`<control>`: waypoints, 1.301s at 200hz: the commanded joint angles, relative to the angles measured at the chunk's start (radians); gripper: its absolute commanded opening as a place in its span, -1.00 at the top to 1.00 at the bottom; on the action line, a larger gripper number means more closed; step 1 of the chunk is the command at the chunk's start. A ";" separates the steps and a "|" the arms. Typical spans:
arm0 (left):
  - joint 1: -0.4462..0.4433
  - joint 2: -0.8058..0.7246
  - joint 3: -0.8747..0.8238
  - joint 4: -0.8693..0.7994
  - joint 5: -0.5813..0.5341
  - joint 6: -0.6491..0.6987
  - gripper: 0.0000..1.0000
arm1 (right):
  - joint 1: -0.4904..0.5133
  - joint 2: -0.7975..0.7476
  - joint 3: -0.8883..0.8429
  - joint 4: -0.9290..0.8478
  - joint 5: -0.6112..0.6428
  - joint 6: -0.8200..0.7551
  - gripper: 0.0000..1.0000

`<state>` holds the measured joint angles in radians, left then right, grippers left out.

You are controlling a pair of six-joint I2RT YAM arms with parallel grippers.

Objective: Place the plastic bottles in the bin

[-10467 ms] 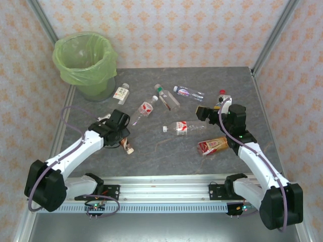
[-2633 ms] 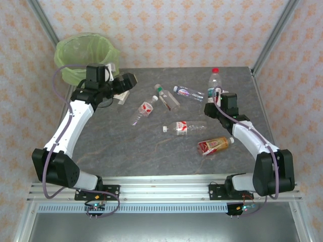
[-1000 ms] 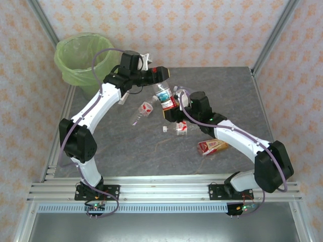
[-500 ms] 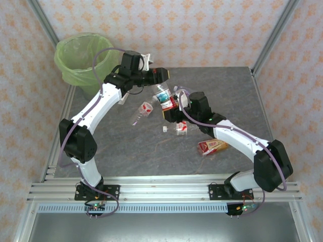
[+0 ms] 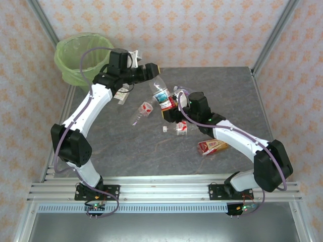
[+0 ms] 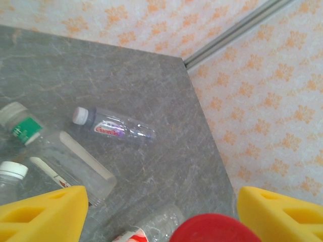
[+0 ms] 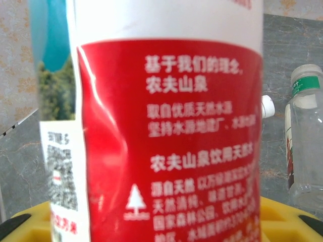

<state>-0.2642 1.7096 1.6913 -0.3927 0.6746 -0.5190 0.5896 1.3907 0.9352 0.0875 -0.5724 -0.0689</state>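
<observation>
Pinching the bottle (image 5: 162,95) low down in my right claw (image 5: 170,110); my left claw (image 5: 152,71) stands spread wide around its red cap (image 6: 214,229).

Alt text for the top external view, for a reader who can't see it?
The right gripper holds a red-labelled bottle above mid-table, while the open left gripper sits at its cap. Other bottles lie on the grey table; the green-lined bin stands at the far-left corner.

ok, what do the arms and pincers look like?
Same build on left arm and right arm: white links, black joints, a purple cable looped along each. The pincer fingers are yellow blocks with triangular cut-outs.
</observation>
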 commanded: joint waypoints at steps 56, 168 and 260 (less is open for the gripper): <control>0.028 -0.006 0.003 0.002 -0.026 0.001 0.12 | -0.004 0.003 0.010 0.061 -0.027 0.006 0.18; -0.015 -0.006 0.045 -0.100 -0.126 0.072 1.00 | -0.005 -0.015 -0.009 0.109 0.015 0.052 -0.42; -0.013 -0.024 0.036 -0.094 -0.215 0.080 1.00 | -0.005 -0.144 -0.105 0.141 0.313 0.064 -0.98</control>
<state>-0.2779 1.6978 1.7195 -0.4725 0.5076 -0.4686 0.5884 1.2736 0.8486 0.1772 -0.4202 -0.0158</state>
